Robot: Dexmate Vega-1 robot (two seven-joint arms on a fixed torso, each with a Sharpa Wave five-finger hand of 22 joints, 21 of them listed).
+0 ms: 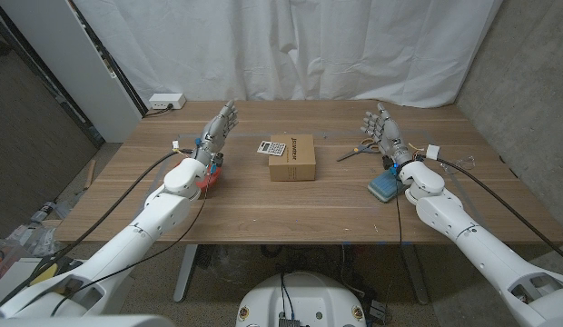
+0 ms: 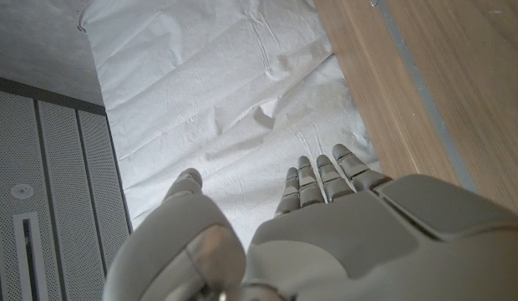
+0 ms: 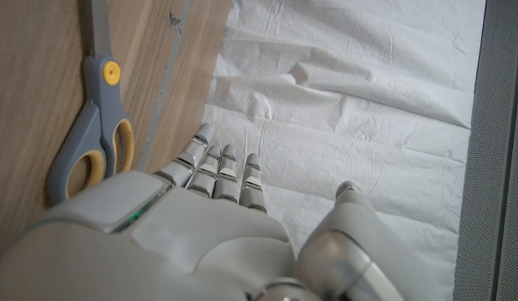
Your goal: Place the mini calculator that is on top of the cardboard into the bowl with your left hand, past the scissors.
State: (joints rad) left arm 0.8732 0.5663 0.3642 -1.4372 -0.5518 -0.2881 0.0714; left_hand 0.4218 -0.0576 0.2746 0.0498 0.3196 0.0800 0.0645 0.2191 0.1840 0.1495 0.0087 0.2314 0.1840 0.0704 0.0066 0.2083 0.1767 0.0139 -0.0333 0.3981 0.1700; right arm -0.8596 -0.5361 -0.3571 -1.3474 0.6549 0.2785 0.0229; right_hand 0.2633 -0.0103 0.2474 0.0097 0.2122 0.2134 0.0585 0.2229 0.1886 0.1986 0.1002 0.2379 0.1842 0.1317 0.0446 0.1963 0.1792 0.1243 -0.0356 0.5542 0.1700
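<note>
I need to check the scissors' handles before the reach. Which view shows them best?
The right wrist view: the grey scissors with yellow-lined handles lie large and sharp on the wood. The head view shows them small, partly behind the right hand.

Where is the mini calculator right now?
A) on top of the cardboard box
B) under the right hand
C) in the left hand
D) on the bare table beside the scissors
A: in the head view the mini calculator lies on the cardboard box at mid-table, while the left hand stands apart from it, holding nothing.
</note>
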